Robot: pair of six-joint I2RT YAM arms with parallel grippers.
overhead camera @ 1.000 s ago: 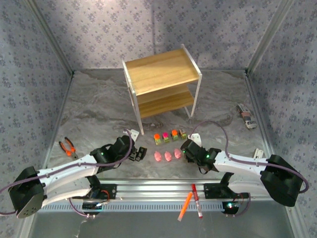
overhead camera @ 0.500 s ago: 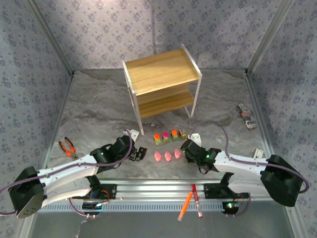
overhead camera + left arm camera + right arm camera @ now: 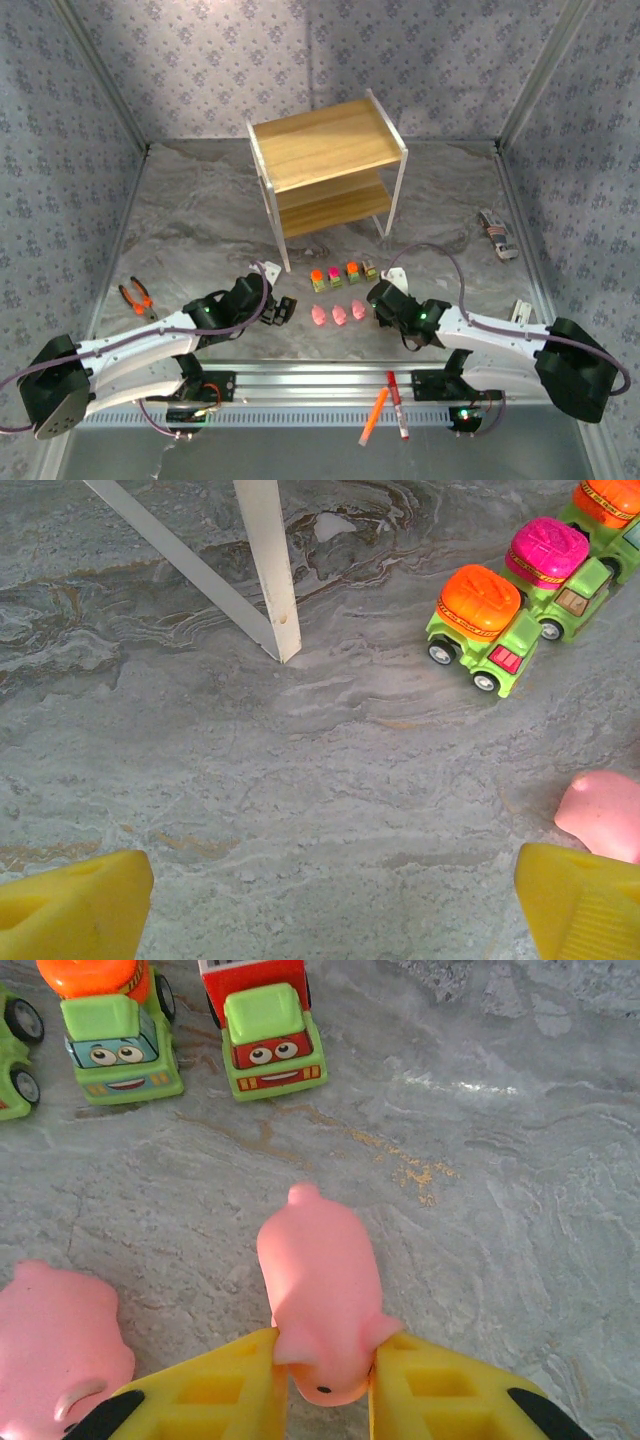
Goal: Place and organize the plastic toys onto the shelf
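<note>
Pink pig (image 3: 320, 1305) pinched in the right gripper (image 3: 325, 1352) on the table (image 3: 200, 230), other pigs (image 3: 339, 315) and trucks (image 3: 352, 270) rowed near the shelf (image 3: 325, 150), boards bare, left gripper (image 3: 328, 900) spread, idle: nothing placed yet.

We see grey walls (image 3: 180, 60) with a small floral print on three sides, metal posts (image 3: 97, 70) in the far corners, and a grey marbled tabletop (image 3: 190, 220), evenly lit.
</note>
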